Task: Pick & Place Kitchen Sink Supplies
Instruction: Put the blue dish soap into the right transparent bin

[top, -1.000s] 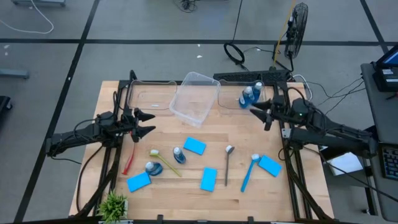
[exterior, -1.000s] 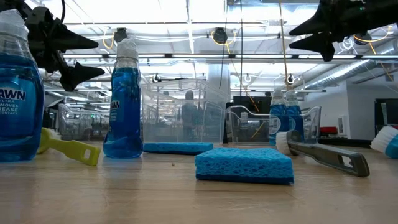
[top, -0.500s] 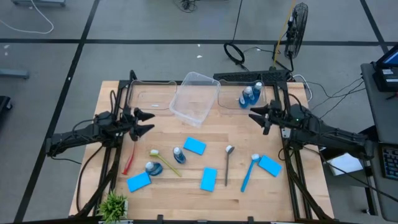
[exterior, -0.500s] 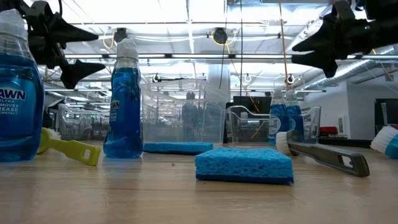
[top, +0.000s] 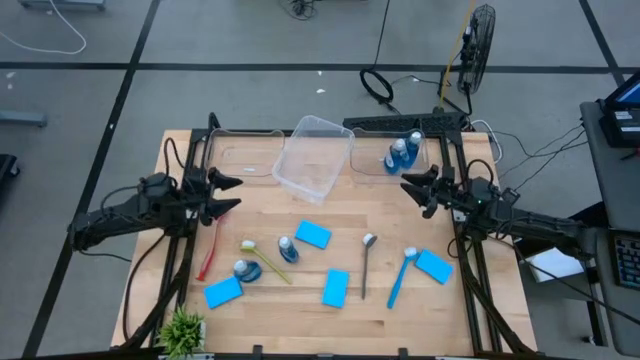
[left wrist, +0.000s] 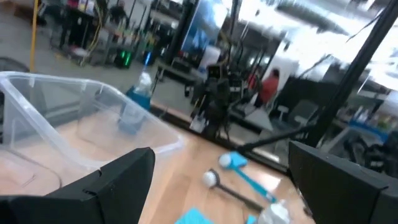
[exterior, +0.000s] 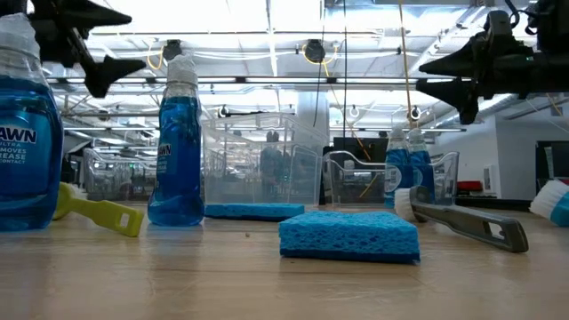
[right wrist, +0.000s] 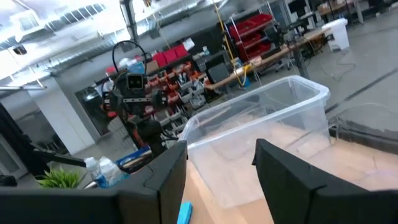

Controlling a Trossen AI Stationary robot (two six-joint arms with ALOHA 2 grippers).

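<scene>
**A:** From above, how do the arms sit?

**B:** The left gripper (top: 232, 192) reaches in from the worktop's left edge, fingers spread wide and holding nothing, above bare wood beside the red brush (top: 209, 255). The right gripper (top: 411, 188) comes from the right edge, jaws parted and empty, just in front of the bin (top: 425, 150) at the back right that holds two blue dish-soap bottles (top: 403, 152). A tilted clear bin (top: 314, 157) sits at the back middle.

**A:** And the loose supplies?

**B:** Toward the front edge: two more bottles (top: 287, 249), a yellow brush (top: 265, 261), four blue sponges (top: 313, 235), a grey brush (top: 367, 262) and a blue brush (top: 400, 277). A small plant (top: 183, 326) stands at the front left corner.

**A:** What does the table-level view add?

**B:** Both grippers hang well clear of the worktop, the left one (exterior: 120, 40) high on one side, the right one (exterior: 431, 76) on the other. A sponge (exterior: 349, 236) lies nearest, and a bottle label reading "AWN" (exterior: 27, 156) shows.

**A:** The wrist views?

**B:** The left wrist view looks past its own wide-set fingers (left wrist: 109, 186) at the tilted bin (left wrist: 74, 124) and the right arm beyond. The right wrist view shows its fingers (right wrist: 289, 171) apart, the same bin (right wrist: 261, 140) ahead, the plant (right wrist: 59, 179) far off.
</scene>
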